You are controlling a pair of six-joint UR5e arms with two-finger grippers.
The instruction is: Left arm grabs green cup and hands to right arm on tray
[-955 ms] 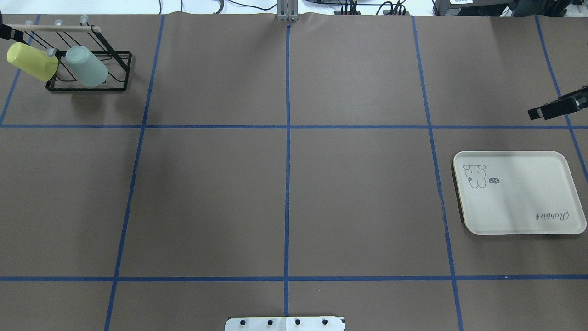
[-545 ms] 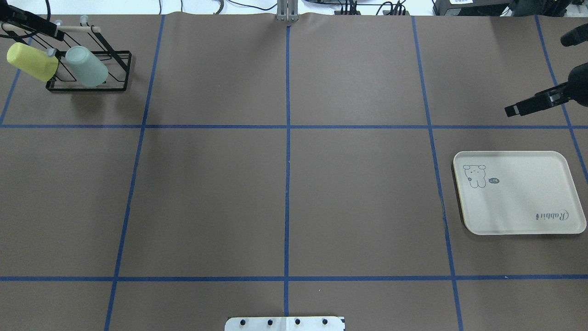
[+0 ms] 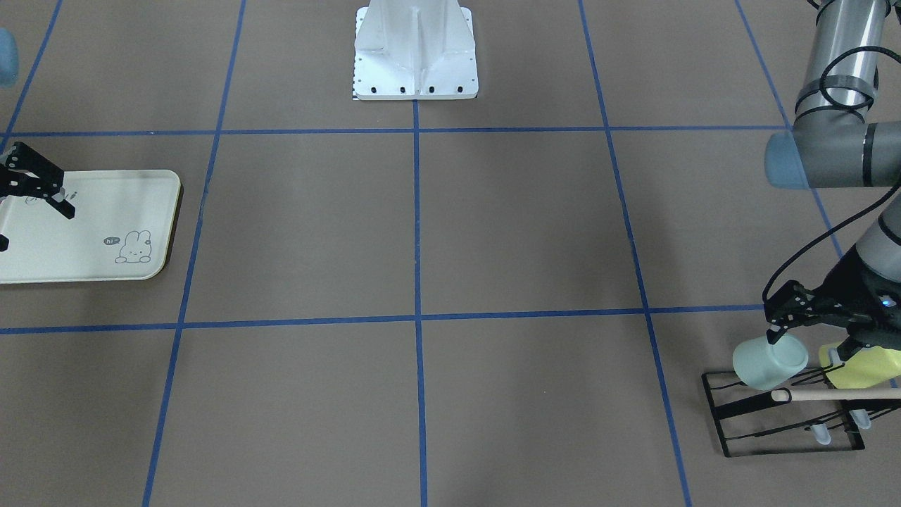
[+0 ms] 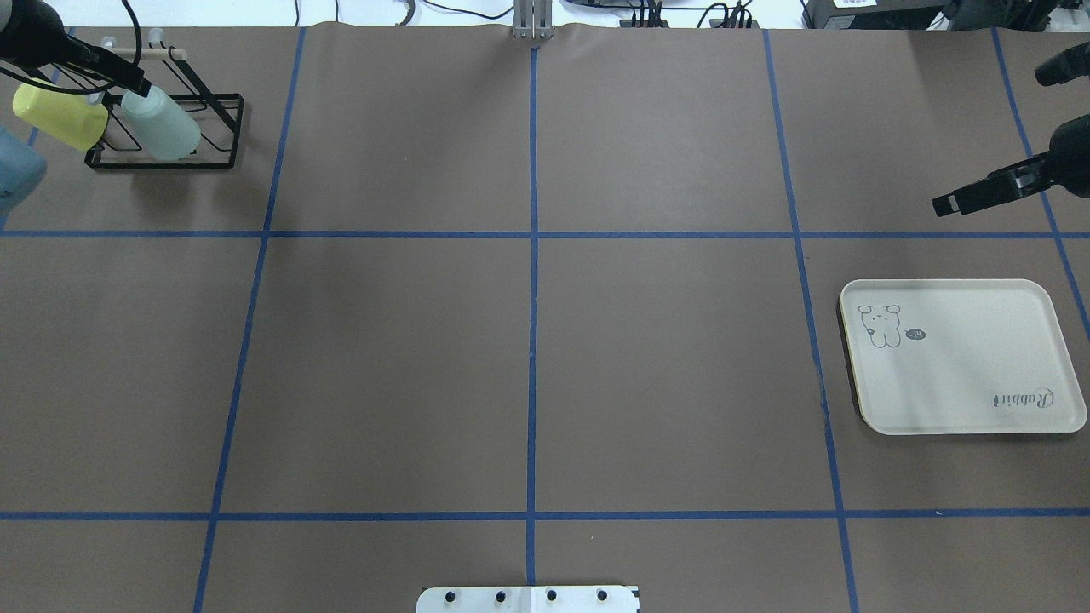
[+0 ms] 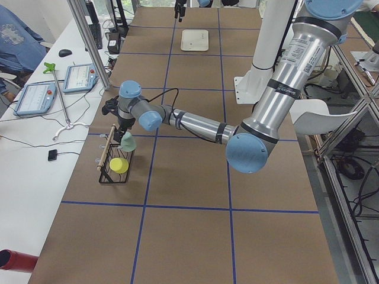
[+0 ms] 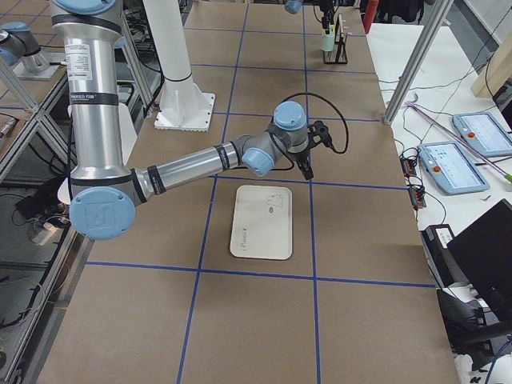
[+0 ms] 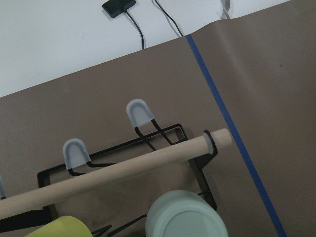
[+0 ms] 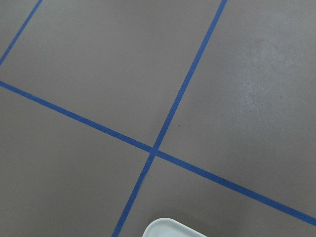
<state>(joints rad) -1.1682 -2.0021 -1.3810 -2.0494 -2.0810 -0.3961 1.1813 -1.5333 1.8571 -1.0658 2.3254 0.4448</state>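
Observation:
The pale mint-green cup lies tilted, bottom up, on a black wire rack at the far left; it also shows in the front view and the left wrist view. My left gripper is open and hovers just above the cup's bottom, one finger at its edge, holding nothing. The cream tray lies at the right. My right gripper is open and empty, raised beyond the tray's far edge.
A yellow-green cup hangs on the same rack beside the green one. A wooden dowel runs along the rack's top. Blue tape lines grid the brown table. The robot base stands at the middle of the table's near edge.
My left gripper has come in from the left edge over the rack to the green cup. My right gripper has moved a little left, further over the table, and now holds nearly still.

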